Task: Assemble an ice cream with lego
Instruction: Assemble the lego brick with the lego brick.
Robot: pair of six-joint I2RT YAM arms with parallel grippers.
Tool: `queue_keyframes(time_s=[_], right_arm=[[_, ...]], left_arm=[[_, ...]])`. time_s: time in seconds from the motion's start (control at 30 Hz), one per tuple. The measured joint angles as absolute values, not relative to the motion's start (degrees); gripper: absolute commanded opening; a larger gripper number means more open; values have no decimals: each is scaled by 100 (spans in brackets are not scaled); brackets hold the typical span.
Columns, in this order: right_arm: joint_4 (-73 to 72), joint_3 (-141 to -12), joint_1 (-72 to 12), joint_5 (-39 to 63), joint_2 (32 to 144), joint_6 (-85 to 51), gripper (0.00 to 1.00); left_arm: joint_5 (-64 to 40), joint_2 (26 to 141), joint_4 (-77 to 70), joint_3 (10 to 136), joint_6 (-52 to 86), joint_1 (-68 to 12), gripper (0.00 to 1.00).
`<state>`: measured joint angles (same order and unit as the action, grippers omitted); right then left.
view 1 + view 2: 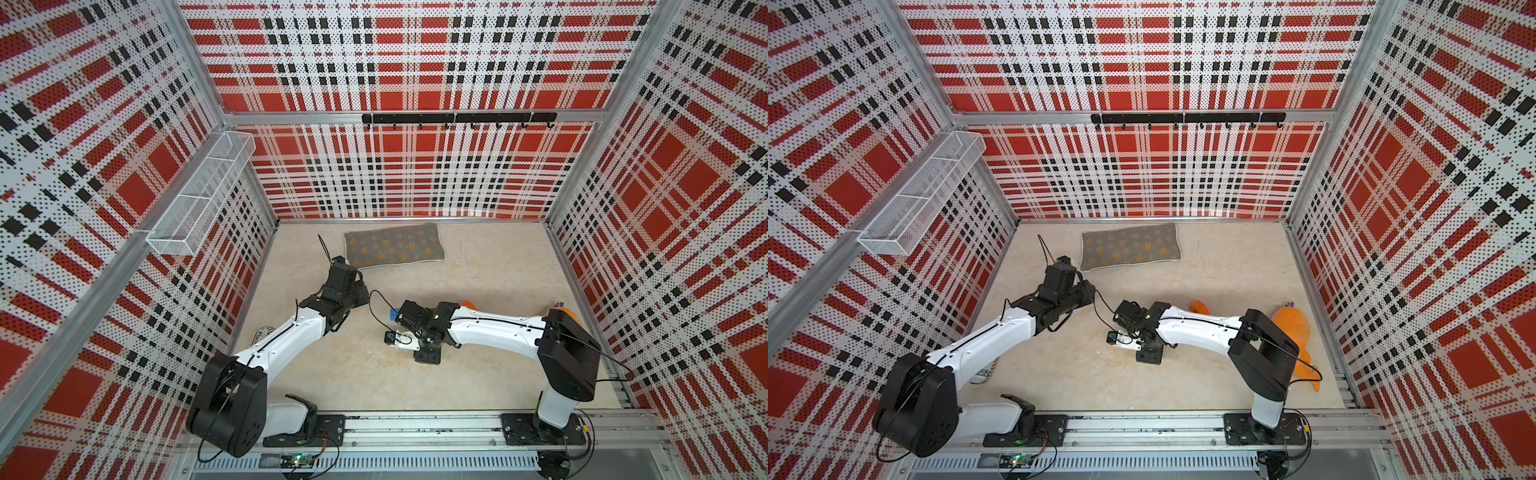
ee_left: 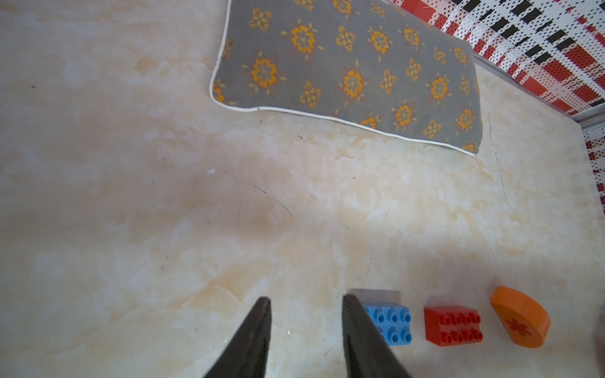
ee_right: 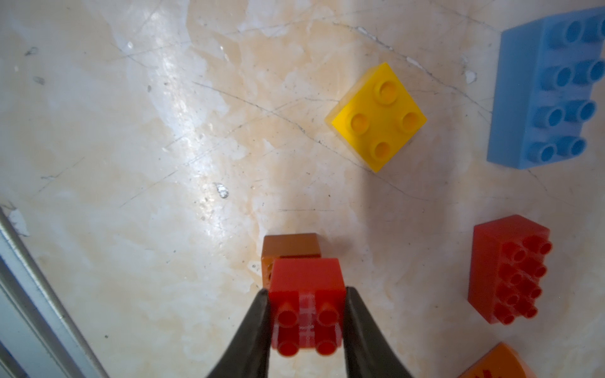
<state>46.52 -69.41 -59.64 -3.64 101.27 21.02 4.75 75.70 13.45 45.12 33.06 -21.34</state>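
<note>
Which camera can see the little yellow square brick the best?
The right wrist view: the small yellow square plastic brick lies there whole and sharp, all four studs up. The left wrist view misses it. In both top views it cannot be seen; the right arm probably covers it.

Small red brick point(image 3: 306, 281) front and centre, pinched on both sides by the right hand point(image 3: 307, 291), its four studs facing the wrist camera. Its far end is above the brown brick point(image 3: 290, 245), and the two are not touching. Off on its own, the yellow square point(image 3: 379, 114) lies flat on the table point(image 3: 131, 131), four studs up. Then the row: blue rectangle point(image 3: 543, 88) with eight studs showing, red rectangle point(image 3: 504, 268) near it, and the orange half-round dome point(image 2: 520, 317) with its red asterisk in view. All three lie apart, none joined.
</note>
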Motion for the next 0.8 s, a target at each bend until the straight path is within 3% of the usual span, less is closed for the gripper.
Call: queue_keyframes(time_s=[0.8], right_arm=[[4860, -6904, -5983, -231, 10057, 2091, 1]], left_arm=[[475, 7570, 1341, 4512, 3306, -2134, 41]])
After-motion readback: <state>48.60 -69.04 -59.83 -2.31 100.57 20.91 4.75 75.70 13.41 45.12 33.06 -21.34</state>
